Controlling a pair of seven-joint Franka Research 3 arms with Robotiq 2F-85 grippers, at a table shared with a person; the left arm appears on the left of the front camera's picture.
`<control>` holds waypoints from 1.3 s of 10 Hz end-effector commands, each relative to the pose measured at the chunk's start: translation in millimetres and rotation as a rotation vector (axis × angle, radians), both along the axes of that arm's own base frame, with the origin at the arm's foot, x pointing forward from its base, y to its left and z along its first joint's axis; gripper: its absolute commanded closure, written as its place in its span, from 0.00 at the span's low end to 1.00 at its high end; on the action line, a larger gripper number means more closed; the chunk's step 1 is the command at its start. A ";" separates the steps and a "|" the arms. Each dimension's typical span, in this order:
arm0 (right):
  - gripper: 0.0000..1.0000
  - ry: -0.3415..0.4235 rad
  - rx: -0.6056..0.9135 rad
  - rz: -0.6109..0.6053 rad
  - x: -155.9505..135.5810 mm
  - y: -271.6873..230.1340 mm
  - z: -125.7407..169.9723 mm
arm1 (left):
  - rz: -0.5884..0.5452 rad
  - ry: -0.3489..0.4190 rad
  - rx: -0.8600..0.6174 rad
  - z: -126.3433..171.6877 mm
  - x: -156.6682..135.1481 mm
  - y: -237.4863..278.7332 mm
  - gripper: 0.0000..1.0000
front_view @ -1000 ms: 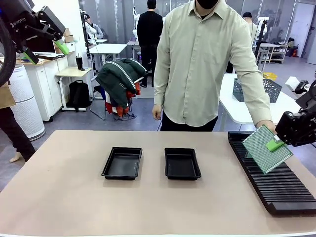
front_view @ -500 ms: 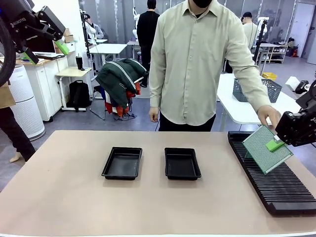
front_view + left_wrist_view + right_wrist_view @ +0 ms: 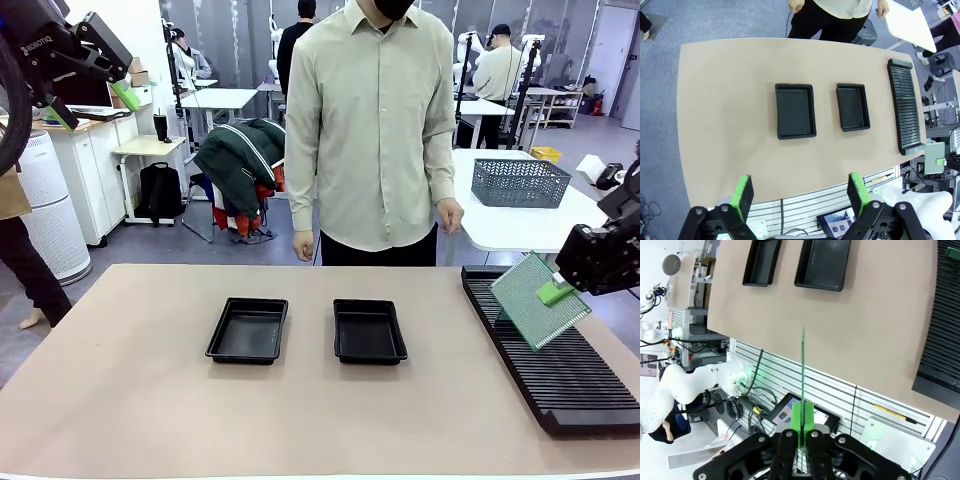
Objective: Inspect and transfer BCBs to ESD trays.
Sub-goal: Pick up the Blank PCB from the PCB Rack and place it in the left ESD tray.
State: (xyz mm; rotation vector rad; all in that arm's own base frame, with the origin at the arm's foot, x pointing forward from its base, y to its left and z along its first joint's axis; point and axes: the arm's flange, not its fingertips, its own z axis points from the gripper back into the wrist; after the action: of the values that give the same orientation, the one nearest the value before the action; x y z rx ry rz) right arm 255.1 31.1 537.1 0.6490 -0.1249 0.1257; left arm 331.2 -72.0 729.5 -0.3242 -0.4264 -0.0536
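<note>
Entry one, our right gripper (image 3: 555,292): reaching in from the right, clenched on one BCB (image 3: 528,297), which hangs tilted, lifted clear by the slotted rack (image 3: 575,385). Entry two, our left gripper (image 3: 92,105): raised high at left, fingers spread, grasping nothing. We also list two ESD trays (image 3: 247,301) mid-table, well apart from the board, and a person's hand (image 3: 450,215) lowered behind the table.

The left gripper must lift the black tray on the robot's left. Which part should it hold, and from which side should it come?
Probably the raised rim on the long outer side of the left tray, from above, with the rim between the jaws. The tray is shallow and lies flat, so only the rim stands up, and that side faces away from the other tray.
</note>
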 end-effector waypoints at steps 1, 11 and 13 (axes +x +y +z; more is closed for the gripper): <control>0.97 0.033 0.071 -0.032 34.7 29.8 6.6 | 0.002 0.002 -0.001 -0.9 0.0 1.1 0.00; 0.97 0.158 0.197 -0.120 118.7 215.9 -71.5 | 0.002 0.002 -0.001 -0.9 0.0 1.1 0.00; 0.97 0.148 0.244 -0.119 137.6 250.3 -100.8 | 0.002 0.002 -0.001 -0.9 0.0 1.1 0.00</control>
State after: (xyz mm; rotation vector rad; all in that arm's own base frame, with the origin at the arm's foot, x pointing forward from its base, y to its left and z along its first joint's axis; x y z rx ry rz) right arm 376.7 260.7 448.3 0.8349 -0.0070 -0.0680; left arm 331.0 -72.2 729.8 -0.3240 -0.4271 -0.0542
